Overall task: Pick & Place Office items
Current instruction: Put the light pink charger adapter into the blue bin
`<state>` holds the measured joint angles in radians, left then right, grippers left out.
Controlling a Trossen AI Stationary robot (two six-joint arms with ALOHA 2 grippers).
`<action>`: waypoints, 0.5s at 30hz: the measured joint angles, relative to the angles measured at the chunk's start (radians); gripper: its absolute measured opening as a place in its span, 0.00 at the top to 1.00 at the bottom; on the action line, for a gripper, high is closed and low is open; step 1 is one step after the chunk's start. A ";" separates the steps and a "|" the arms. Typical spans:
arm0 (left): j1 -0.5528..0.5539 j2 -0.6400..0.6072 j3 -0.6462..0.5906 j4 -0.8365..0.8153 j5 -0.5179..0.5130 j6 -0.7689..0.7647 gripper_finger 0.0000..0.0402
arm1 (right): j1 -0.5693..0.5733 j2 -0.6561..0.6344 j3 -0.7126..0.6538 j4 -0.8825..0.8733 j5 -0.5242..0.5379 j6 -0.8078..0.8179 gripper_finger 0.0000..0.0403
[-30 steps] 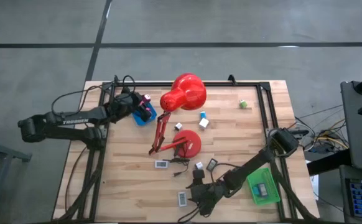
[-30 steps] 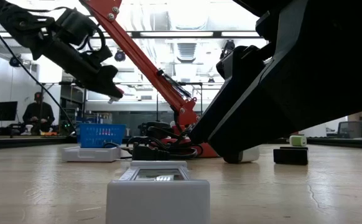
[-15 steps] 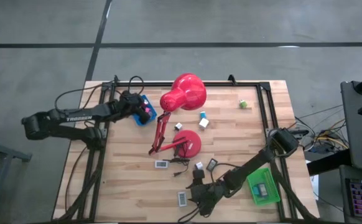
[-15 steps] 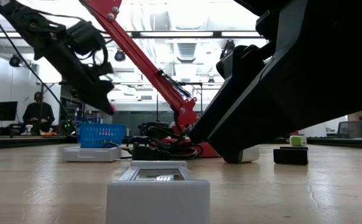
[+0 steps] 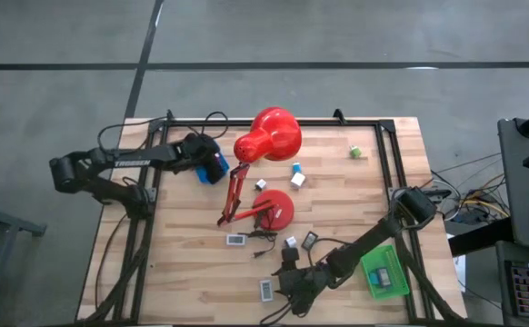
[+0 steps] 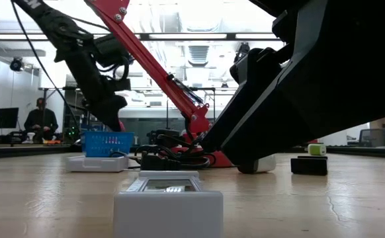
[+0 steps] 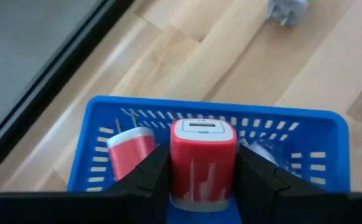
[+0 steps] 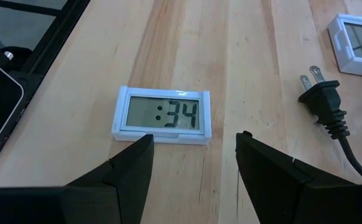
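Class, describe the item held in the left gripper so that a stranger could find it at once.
Start at the big red lamp, then look to the blue basket beside its shade. Over it, the left gripper holds a pink block. Unlike the flatter pink piece lying in the basket, it stands upright with a white top showing a slot.

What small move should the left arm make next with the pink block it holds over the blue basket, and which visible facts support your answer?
Probably lower slightly and open the fingers. The left gripper is shut on the pink block, which hangs directly over the blue basket, where another pink piece already lies. The right gripper waits open near a small white clock.
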<state>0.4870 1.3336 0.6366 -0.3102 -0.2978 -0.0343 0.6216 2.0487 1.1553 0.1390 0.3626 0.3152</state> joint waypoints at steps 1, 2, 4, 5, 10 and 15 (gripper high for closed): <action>0.000 0.010 0.010 -0.011 0.013 0.002 0.68 | 0.000 0.000 0.000 0.000 0.000 0.003 0.44; 0.001 0.020 0.018 -0.020 0.020 0.003 0.68 | 0.000 0.000 0.000 0.000 0.000 0.005 0.44; 0.001 0.041 0.029 -0.047 0.022 0.004 0.68 | 0.000 0.000 0.000 -0.001 0.000 0.007 0.44; 0.002 0.050 0.033 -0.055 0.022 0.004 0.68 | 0.000 0.000 0.000 -0.001 0.000 0.007 0.44; 0.002 0.088 0.040 -0.066 0.022 0.005 0.68 | 0.000 0.000 0.000 -0.001 0.000 0.007 0.44; 0.002 0.096 0.035 -0.066 0.022 0.009 0.68 | 0.000 0.000 0.000 -0.001 0.000 0.007 0.44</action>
<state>0.4889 1.4300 0.6712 -0.3757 -0.2756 -0.0251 0.6216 2.0487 1.1553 0.1379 0.3630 0.3222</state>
